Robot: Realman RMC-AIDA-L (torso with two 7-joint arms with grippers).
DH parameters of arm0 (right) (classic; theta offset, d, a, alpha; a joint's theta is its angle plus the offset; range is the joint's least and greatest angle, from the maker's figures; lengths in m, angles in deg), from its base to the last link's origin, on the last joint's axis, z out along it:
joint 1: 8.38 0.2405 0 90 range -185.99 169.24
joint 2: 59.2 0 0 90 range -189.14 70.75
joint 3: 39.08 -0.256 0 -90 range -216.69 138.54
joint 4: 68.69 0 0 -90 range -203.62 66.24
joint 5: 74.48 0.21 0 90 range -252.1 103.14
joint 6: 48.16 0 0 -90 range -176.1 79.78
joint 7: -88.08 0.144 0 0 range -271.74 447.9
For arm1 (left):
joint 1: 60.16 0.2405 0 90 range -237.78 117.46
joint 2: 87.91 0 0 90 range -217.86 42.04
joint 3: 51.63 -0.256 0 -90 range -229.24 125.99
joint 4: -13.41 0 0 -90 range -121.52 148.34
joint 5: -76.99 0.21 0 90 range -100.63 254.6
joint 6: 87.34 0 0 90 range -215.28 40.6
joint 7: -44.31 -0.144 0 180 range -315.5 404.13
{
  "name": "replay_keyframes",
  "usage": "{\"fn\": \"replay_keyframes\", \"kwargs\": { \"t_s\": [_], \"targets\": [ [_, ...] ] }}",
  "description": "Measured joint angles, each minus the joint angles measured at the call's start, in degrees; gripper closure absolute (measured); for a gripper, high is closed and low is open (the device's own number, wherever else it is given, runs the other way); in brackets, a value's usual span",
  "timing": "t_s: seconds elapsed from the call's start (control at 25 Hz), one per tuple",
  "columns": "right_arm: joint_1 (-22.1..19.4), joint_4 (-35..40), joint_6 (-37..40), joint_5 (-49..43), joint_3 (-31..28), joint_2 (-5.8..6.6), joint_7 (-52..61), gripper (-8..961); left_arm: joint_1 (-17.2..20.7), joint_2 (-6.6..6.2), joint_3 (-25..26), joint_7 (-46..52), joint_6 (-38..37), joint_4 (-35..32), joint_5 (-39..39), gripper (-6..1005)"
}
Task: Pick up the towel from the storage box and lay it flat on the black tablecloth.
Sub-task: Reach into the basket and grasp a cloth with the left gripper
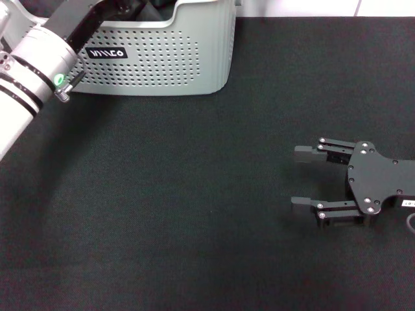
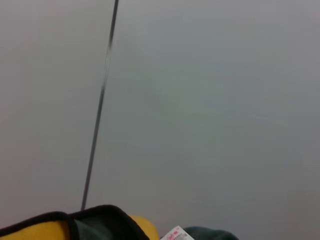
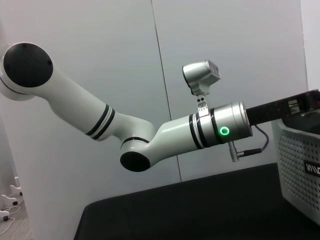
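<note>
The desk is covered by the black tablecloth (image 1: 181, 194), a plain matte sheet that is spread flat from edge to edge of the head view. The storage box (image 1: 162, 58) is set directly on the cloth at the far edge, well apart from the right claw (image 1: 301, 178) and diagonally across from it, on the side its fingers point toward. The box's perforated light grey wall and black label are turned toward the near side. The right claw is seen well above the cloth, not touching it. In the right wrist view the box (image 3: 300, 160) is seen on the cloth (image 3: 190, 210).
</note>
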Motion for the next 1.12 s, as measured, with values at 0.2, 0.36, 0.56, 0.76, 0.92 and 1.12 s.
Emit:
{"fn": "replay_keyframes", "kwargs": {
  "t_s": [0.2,0.36,0.56,0.76,0.92,1.12],
  "targets": [
    [-0.01,-0.04,0.0,0.0,0.1,0.0,-0.01,98,-0.82,0.02,-0.96,0.0,0.92,0.45,0.04,374],
    [0.0,-0.09,0.0,0.0,0.17,0.0,-0.08,99,-1.02,0.0,-1.38,0.0,0.99,0.39,-0.09,385],
    [-0.03,-0.11,0.02,0.02,0.17,0.0,-0.1,99,-1.11,-0.05,-1.37,0.0,1.05,0.12,-0.17,457],
    [-0.06,-0.12,0.03,0.36,0.17,0.05,-0.33,99,-1.2,-0.11,-0.95,0.0,1.32,0.07,-0.69,593],
    [-0.08,-0.12,0.04,0.42,0.17,0.08,-0.35,99,-1.29,0.02,-0.98,0.0,2.46,0.48,-2.78,734],
    [-0.23,-0.11,0.01,0.4,0.17,0.09,-0.35,98,-1.31,0.09,-1.11,0.14,2.32,0.64,-3.76,899]
  ]
}}
